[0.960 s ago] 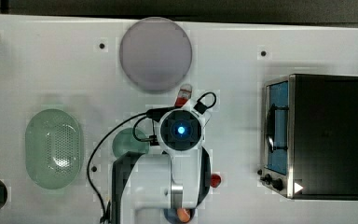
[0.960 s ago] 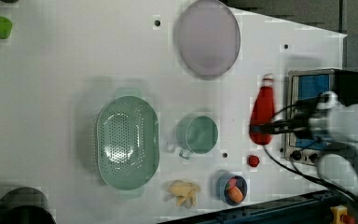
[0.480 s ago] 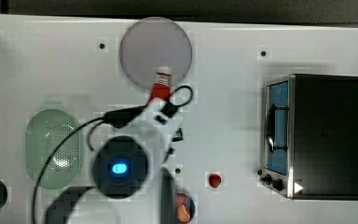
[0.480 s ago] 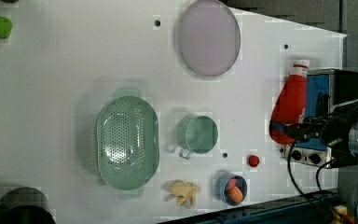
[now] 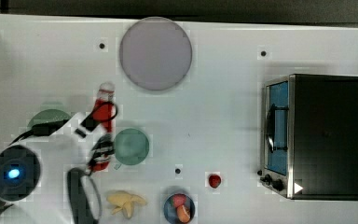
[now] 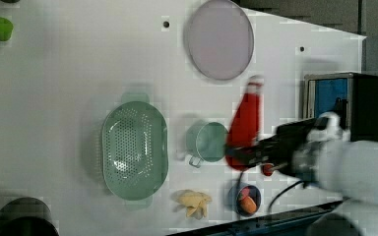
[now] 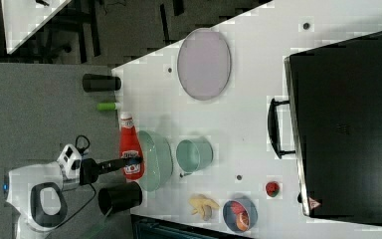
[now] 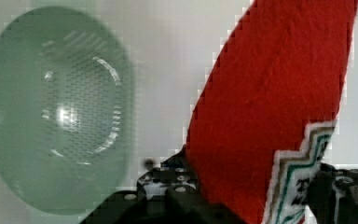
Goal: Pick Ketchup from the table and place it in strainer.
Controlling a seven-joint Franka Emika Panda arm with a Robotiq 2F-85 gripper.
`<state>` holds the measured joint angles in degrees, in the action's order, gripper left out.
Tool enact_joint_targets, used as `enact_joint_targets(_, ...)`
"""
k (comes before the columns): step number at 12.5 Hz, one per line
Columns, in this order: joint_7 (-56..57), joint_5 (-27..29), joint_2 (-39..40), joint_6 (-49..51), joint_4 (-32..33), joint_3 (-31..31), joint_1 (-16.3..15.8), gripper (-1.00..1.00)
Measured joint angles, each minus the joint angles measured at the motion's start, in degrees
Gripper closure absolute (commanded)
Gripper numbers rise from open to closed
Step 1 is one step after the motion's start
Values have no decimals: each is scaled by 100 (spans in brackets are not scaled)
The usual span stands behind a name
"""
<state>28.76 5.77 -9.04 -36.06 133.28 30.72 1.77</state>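
Note:
The Ketchup (image 5: 103,112), a red bottle with a white cap, hangs above the table (image 5: 223,116) with my gripper (image 5: 101,148) shut on its lower, labelled end. In the top view it lies just left of the teal cup (image 5: 131,146). The pale green strainer (image 5: 49,119) is mostly hidden under my arm there. The left view has the Ketchup (image 6: 246,120) in my gripper (image 6: 241,156) right of the cup (image 6: 207,141), with the strainer (image 6: 134,150) further left. In the wrist view the Ketchup (image 8: 279,102) is beside the strainer (image 8: 60,107).
A grey-lilac plate (image 5: 155,52) lies at the top view's upper middle and a toaster oven (image 5: 312,135) at its right. A small red fruit (image 5: 214,180), a banana (image 5: 126,203) and a bowl of fruit (image 5: 179,208) sit along the lower edge. A dark cylinder (image 7: 119,196) stands by the strainer.
My arm has swung to the top view's left, carrying the Ketchup away from the plate and past the cup toward the strainer. The grip has held throughout.

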Motion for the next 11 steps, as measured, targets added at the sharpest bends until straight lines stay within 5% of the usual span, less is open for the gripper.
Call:
enact_joint_targets(4, -1160, 52, 930, -1111, -22, 890, -115, -24)
enact_joint_targets(9, -2158, 86, 2164, -2370, -34, 1080, -224, -24)
enact_joint_targets(11, -2244, 70, 2613, -2610, -34, 1097, -204, -49)
